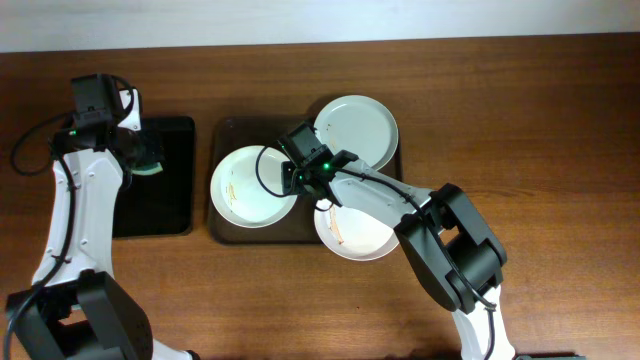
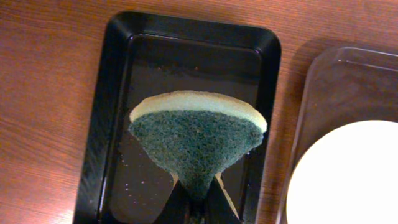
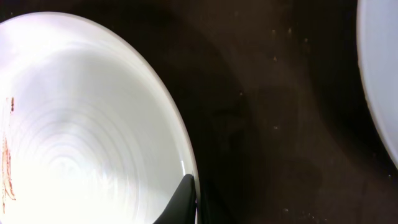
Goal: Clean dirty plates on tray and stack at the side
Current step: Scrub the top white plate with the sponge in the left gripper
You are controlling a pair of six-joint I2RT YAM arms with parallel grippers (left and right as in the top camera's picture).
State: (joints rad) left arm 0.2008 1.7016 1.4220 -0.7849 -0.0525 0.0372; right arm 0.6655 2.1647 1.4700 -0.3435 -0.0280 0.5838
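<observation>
Three white plates lie on the dark brown tray (image 1: 226,134): a left plate (image 1: 245,190) with orange smears, a back right plate (image 1: 357,128), and a front plate (image 1: 358,238) with smears that overhangs the tray's front rim. My right gripper (image 1: 299,181) is shut on the left plate's right rim; in the right wrist view its fingers (image 3: 196,200) pinch the rim of that plate (image 3: 81,124). My left gripper (image 1: 147,163) is shut on a green and yellow sponge (image 2: 196,140) and holds it above the black tray (image 2: 115,93).
The narrow black tray (image 1: 172,205) sits left of the brown tray, with a strip of wooden table between them. The brown tray's rim (image 2: 323,81) and the left plate (image 2: 348,180) show at the right of the left wrist view. Another plate's edge (image 3: 380,74) shows at right.
</observation>
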